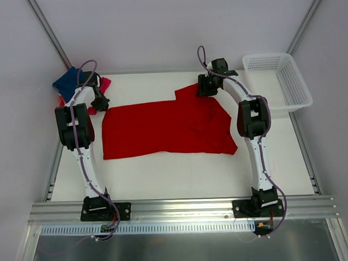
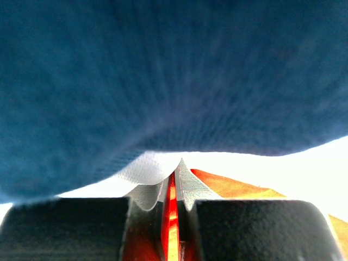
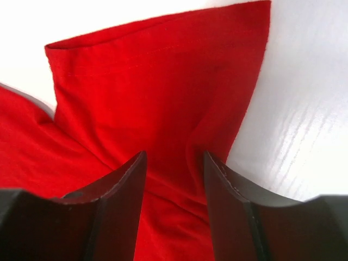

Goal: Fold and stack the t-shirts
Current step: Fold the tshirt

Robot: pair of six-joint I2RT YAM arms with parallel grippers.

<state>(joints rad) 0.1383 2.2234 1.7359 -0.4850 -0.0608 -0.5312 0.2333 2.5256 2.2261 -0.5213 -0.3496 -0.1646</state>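
Red shirt [image 1: 162, 128] spread flat in the middle of the table [image 1: 181, 170], lying sideways. Mostly smooth, some creases toward its right end. One sleeve [image 1: 187, 94] sticking out from the far edge.

Right gripper [image 1: 205, 87] down over the far end of that sleeve. Right wrist view: fingers [image 3: 122, 185] well apart, red cloth lying between and beneath them, nothing pinched. Sleeve hem ahead of the fingertips, bare white table to the right of it.

Left gripper [image 1: 100, 103] low at the far left, just beside the red shirt's far left corner and near a small stack of folded shirts in the far-left corner. From above: navy shirt [image 1: 67, 83] on top, magenta shirt [image 1: 106, 84] peeking out on the stack's right side, next to the gripper.

Left wrist view: navy cloth filling the upper part, very close and blurred. Edge of a white shirt [image 2: 144, 167] just under it, right at the fingertips. Red shirt [image 2: 234, 187], looking orange, showing lower right. Left fingers pressed almost together, only a thin slit between them, red-orange colour showing in the slit. Cannot tell whether any cloth is pinched there.

White mesh basket [image 1: 296, 84] at the far right, beside the right arm, well apart from the stack and not touching the red shirt.
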